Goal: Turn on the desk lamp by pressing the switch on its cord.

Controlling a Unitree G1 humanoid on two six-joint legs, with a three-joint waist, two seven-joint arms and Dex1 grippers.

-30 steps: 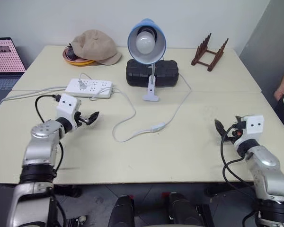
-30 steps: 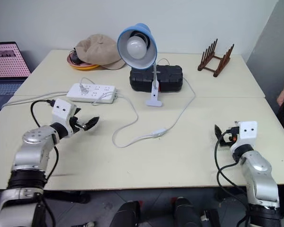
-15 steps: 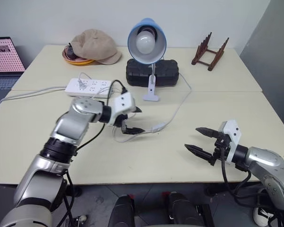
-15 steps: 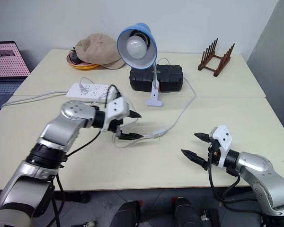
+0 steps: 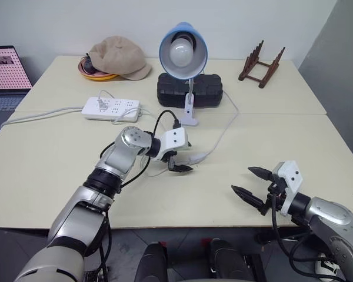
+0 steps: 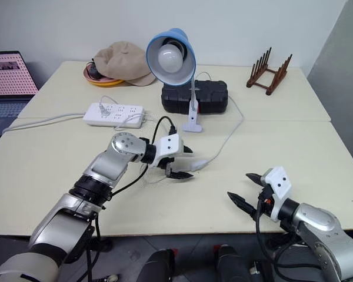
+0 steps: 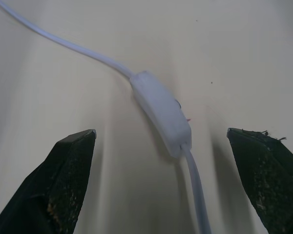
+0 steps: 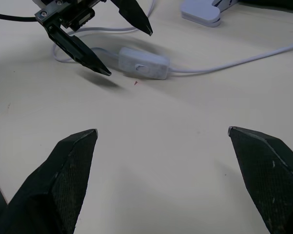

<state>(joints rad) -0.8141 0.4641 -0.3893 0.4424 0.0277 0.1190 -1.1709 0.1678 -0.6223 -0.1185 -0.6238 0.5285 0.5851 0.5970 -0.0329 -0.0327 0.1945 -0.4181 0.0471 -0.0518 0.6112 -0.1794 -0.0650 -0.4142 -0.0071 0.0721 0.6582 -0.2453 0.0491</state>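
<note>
White switch: the small white oblong inline switch (image 7: 161, 113) lies flat on my pale cream desk (image 5: 59, 176), near the middle, in front of the lamp's clip base.
Cord: the thin white cord (image 5: 223, 126) runs from the switch back toward the light-blue dome desk lamp (image 5: 183, 50).
Left fingers: my left gripper (image 5: 181, 157) hovers just over the switch, black fingers (image 7: 63, 170) spread wide either side, not touching.
Right fingers: my right gripper (image 5: 251, 182) is spread wide above bare desk, well apart from the switch.
</note>
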